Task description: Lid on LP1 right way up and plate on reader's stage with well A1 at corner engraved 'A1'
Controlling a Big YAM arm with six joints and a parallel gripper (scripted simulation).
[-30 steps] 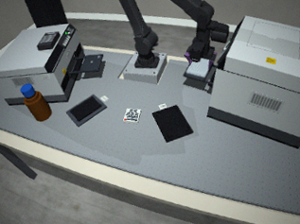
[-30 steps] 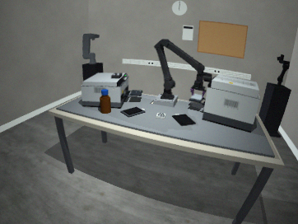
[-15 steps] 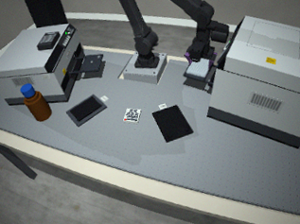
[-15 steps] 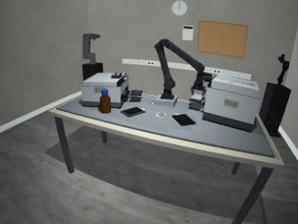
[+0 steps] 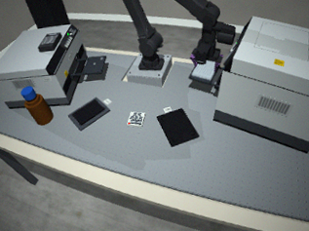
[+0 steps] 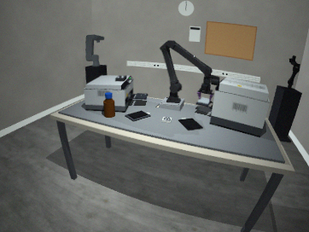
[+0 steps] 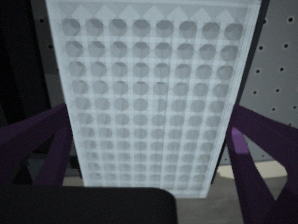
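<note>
plate (image 5: 205,71) (image 6: 204,101) (image 7: 150,100) at the reader (image 5: 268,88) (image 6: 241,102), over or on its stage (image 5: 198,80) (image 6: 202,109); cannot tell whether fully seated. taking the bottle as guide, dispenser (image 5: 25,59) (image 6: 102,91) at the far side of the bench, so probably late in the job: seat, check, let go.

pincer (image 5: 206,59) (image 6: 205,96) (image 7: 149,111) closed on the plate, wide-set, one finger along each long side. to judge by looks: light, stiff, thin-walled plastic; smooth sides, apt to slip or tilt if pinched unevenly. best held low on both long sides, level, with a mild squeeze. avoid pressing on the wells. cannot read a1 from here; check the corner before release.

cannot make out a separate clear lid. possibly parked on the grey-edged left pad (image 5: 89,113) (image 6: 137,115); worth confirming. right pad (image 5: 177,127) (image 6: 190,124) flat and dark.

close by: reader housing right beside the wrist, little room on that side. back out straight up, fingers opened evenly, to avoid dragging the plate. well apart, by the dispenser: amber bottle (image 5: 39,111) (image 6: 109,107), upright, blue-capped, loose, easily toppled by a low sweep.
</note>
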